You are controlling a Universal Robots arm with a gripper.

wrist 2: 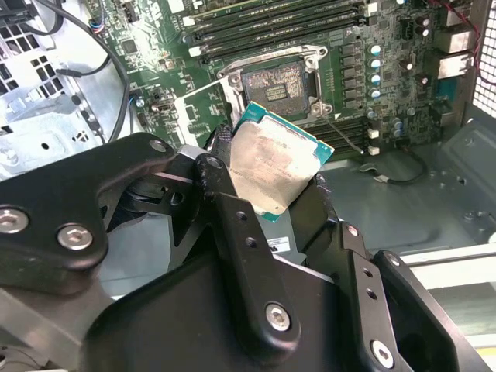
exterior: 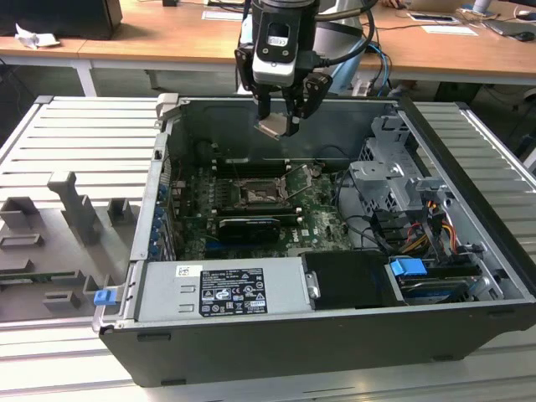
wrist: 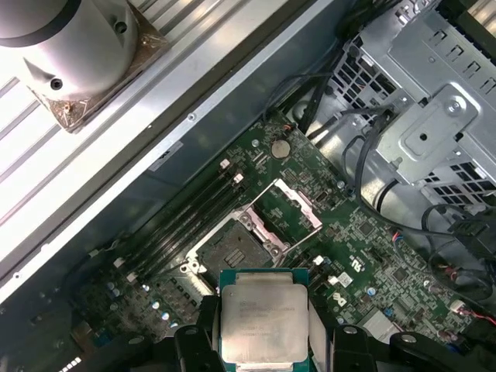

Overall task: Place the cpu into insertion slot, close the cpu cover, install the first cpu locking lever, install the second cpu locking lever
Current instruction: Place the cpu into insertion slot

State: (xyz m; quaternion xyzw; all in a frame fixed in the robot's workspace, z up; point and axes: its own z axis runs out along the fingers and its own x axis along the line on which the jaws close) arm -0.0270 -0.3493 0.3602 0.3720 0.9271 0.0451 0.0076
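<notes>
Cpu (exterior: 273, 126) is hanging in the gripper (exterior: 283, 115). The claw's black fingers (exterior: 262, 107) are clamping it by two opposite edges, so the claw is closed on the chip. Chip is tilting a bit in ext. view, pale metal face out. It's being held up in the air inside the open computer case (exterior: 469, 209), well apart from the insertion slot (exterior: 255, 194) and not in it.

In the second wrist view the cpu (wrist 2: 271, 167) is showing a green edge around the metal face. The slot (wrist 2: 275, 85) is lying on the board beyond it, dark centre uncovered. A thin metal lever (wrist 2: 342, 133) is angling off near the slot's corner.

In the first wrist view the cpu cover (wrist: 298, 203) is standing flipped open as a silvery frame just beside the slot (wrist: 232, 248).

Slot is sitting on the green motherboard (exterior: 322, 216). Long black memory slots (exterior: 251, 163) are running on its far side, and a long black card (exterior: 247, 228) is lying on its near side.

Grey power supply box (exterior: 226, 289) is filling the case's near edge toward the ext. view's left. A metal drive cage (exterior: 394, 180) w/ cables is sitting toward the ext. view's right, w/ a blue tab (exterior: 409, 270) below it.

Case is resting on a grey ribbed table (exterior: 84, 126). Grey holder blocks (exterior: 75, 209) and a small blue clip (exterior: 104, 296) are lying at the ext. view's left. A wooden desk (exterior: 167, 33) is running behind.
</notes>
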